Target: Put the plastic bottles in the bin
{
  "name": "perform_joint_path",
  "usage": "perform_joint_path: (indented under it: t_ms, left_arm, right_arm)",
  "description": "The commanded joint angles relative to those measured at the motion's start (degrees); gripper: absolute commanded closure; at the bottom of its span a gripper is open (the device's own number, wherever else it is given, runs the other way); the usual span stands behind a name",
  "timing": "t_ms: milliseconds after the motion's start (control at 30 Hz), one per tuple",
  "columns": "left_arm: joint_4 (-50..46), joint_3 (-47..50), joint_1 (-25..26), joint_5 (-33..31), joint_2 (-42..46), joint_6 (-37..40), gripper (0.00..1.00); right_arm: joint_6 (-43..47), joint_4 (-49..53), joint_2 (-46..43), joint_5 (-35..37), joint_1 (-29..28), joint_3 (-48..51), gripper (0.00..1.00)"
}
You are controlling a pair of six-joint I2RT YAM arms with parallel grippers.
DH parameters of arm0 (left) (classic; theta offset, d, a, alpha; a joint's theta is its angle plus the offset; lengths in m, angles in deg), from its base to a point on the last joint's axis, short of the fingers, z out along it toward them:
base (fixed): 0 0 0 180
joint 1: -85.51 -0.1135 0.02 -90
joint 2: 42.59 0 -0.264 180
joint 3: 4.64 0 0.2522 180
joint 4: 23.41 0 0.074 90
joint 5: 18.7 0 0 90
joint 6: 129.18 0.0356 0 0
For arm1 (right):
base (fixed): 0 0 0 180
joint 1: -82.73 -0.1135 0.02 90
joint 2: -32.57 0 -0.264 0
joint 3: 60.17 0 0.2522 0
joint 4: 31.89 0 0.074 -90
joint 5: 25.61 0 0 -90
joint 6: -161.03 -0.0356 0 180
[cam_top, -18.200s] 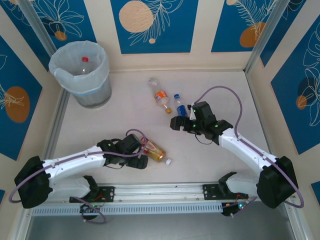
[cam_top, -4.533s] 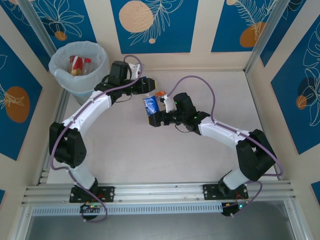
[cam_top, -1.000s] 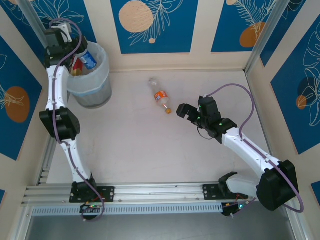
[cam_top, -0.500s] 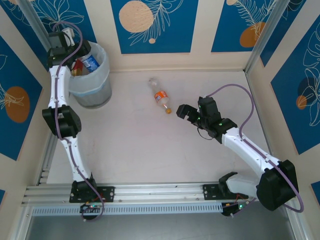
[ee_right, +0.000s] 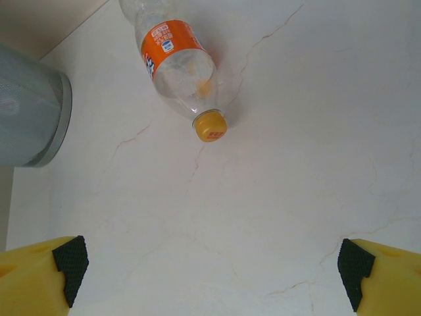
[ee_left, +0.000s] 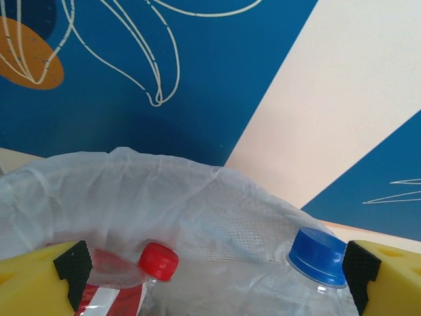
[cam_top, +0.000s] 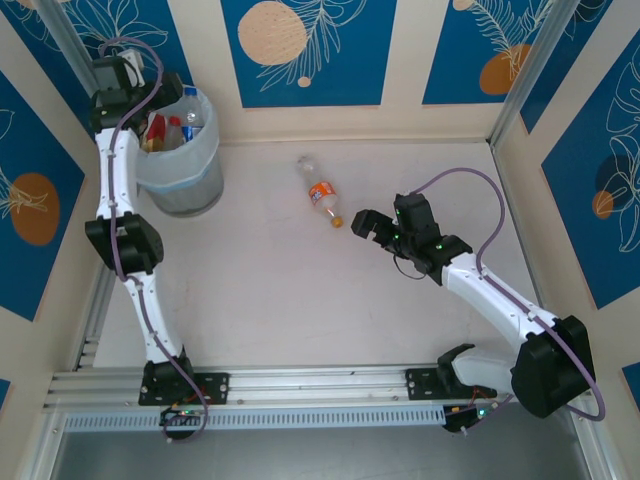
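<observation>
An orange-labelled bottle (cam_top: 320, 192) with an orange cap is lying on its side on the table (cam_top: 300, 300), toward the far middle, its cap pointing near-right. Other plastic bottles are sitting inside the bin (cam_top: 188, 185) in the far left corner. Among them, a blue-capped bottle (ee_left: 318, 249) and a red-capped bottle (ee_left: 158, 261) are leaning against the white liner (ee_left: 197, 210). The left gripper (ee_left: 216, 266) is hovering over the bin's mouth, its fingers spread wide and gripping nothing. The right gripper (cam_top: 368, 226) is hanging just near-right of the orange-labelled bottle, not touching it, also spread wide and empty.
</observation>
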Motion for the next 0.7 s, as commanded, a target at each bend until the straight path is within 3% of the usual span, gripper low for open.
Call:
perform_joint_path:
  t_ms: [0, 400, 667]
  left_arm:
    - [-2.61, -1.95, -0.33, -0.79, 3.42, 1.03, 0.01]
    - [-5.67, 1.52, 2.29, 3.47, 8.92, -1.74, 0.01]
    - [4.26, 22.37, 5.54, 1.12, 22.59, -2.2, 0.01]
  right_arm:
    - [-0.17, 0.18, 1.11, -0.76, -0.15, -1.75, 0.0]
    - [4.25, -0.7, 7.25, -1.88, -0.24, -3.6, 0.0]
    - [13.63, -2.63, 13.73, -4.58, -0.59, -6.54, 0.0]
